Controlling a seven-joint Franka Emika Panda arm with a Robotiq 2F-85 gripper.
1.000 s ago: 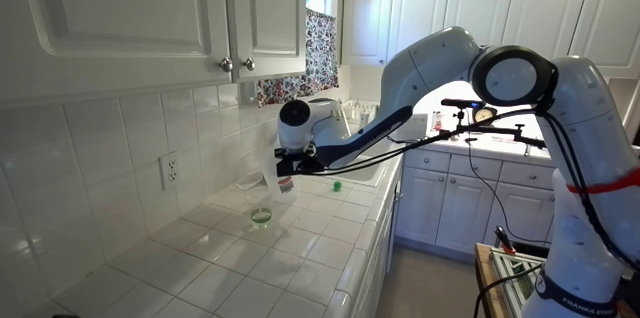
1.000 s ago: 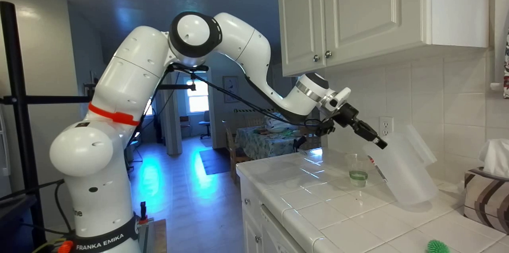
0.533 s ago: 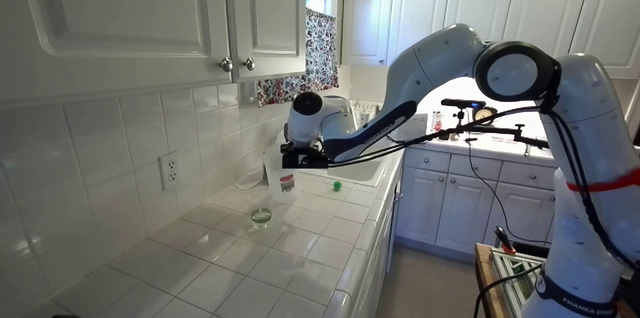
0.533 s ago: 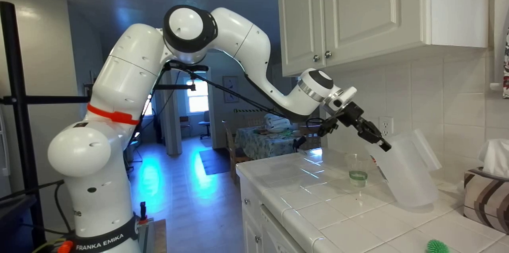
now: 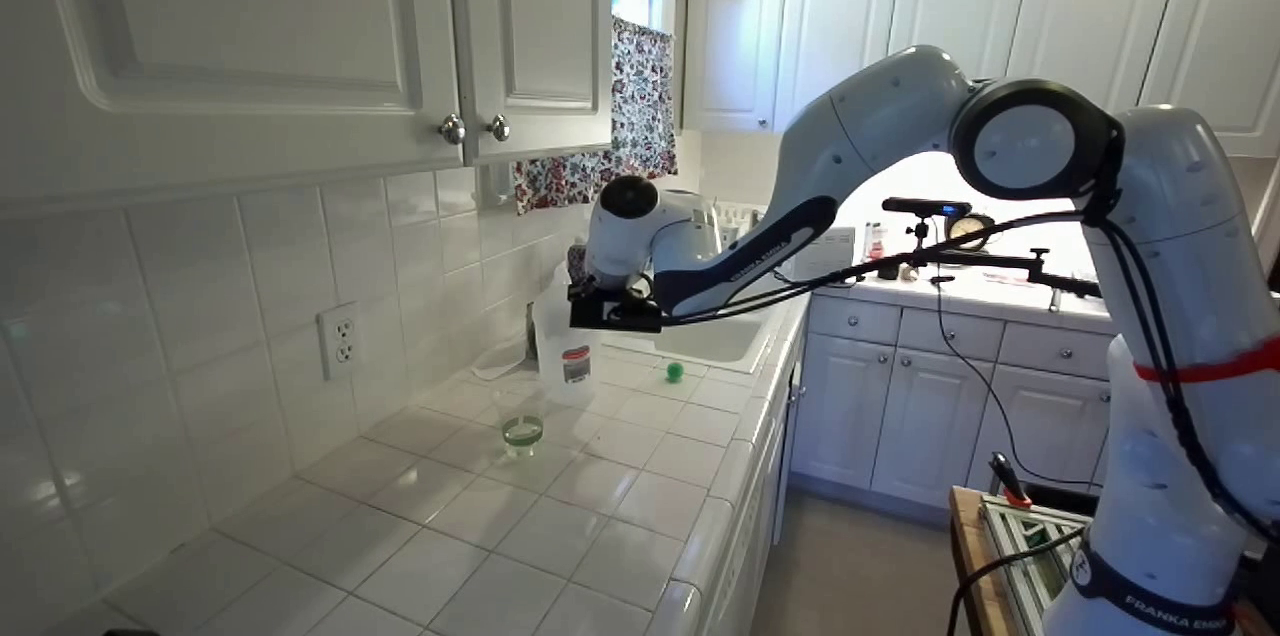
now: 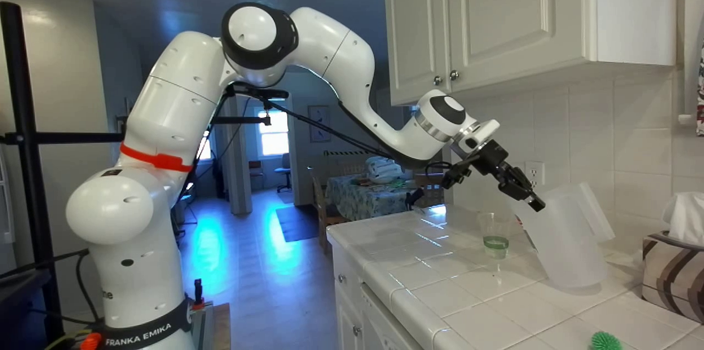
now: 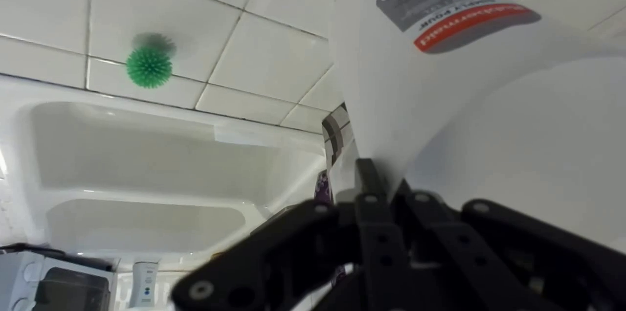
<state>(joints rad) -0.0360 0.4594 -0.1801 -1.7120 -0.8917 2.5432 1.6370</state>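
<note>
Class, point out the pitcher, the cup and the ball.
Pitcher (image 6: pixel 566 242), in an exterior view: its body.
Cup (image 6: pixel 495 241), in an exterior view: green part.
Ball (image 7: pixel 149 67), in the wrist view: spiky middle.

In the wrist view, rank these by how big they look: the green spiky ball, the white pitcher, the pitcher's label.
Largest to smallest:
1. White pitcher, cut off by the frame
2. Red-and-gray label
3. Green spiky ball

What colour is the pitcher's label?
Grey, white and red. The label on the pitcher shows best in the wrist view.
</note>
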